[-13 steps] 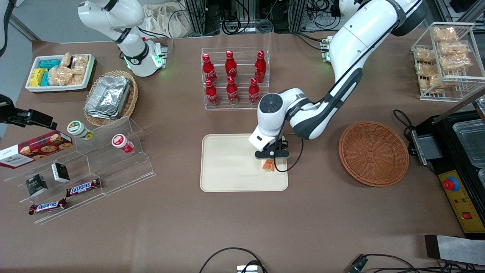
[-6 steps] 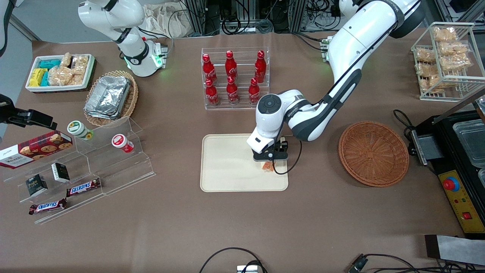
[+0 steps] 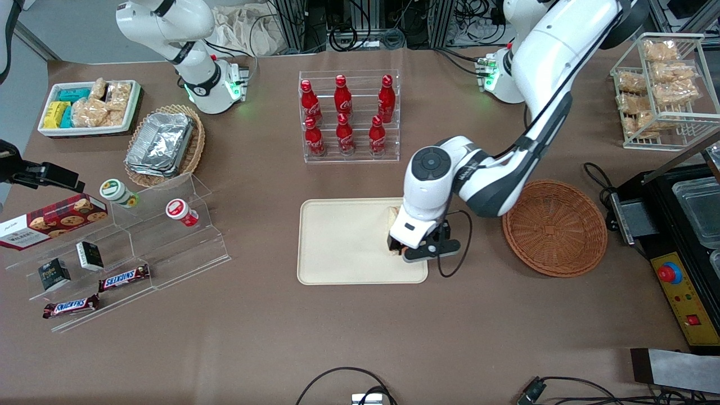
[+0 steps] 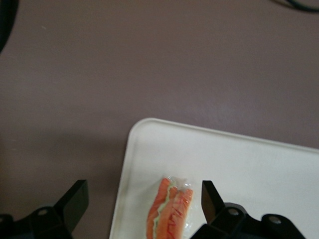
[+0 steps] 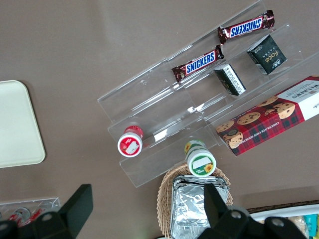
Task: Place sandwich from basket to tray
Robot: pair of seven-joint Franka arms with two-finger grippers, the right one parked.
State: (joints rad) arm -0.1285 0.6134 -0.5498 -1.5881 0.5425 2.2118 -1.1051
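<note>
- Over the tray's edge toward the working arm's end of the counter, the tool hangs above the sandwich, most of which the arm's white wrist hides in the front view.
- Seen from the left wrist, the tool has its two black fingers spread wide, with nothing between them touching either pad; it has hold of nothing.
- That same view shows the sandwich standing upright on the tray near a rounded corner, its orange-red and green cut edge facing up through clear wrap, apart from both fingers.
- Brown counter surrounds the tray's low rim there.
- Toward the working arm's end sits the round reddish-brown basket, near the tray but not touching it, with nothing visible inside.
- Farther from the front camera than the tray stands a clear rack of red bottles.
- Toward the parked arm's end stands a clear stepped display with candy bars and small jars.
</note>
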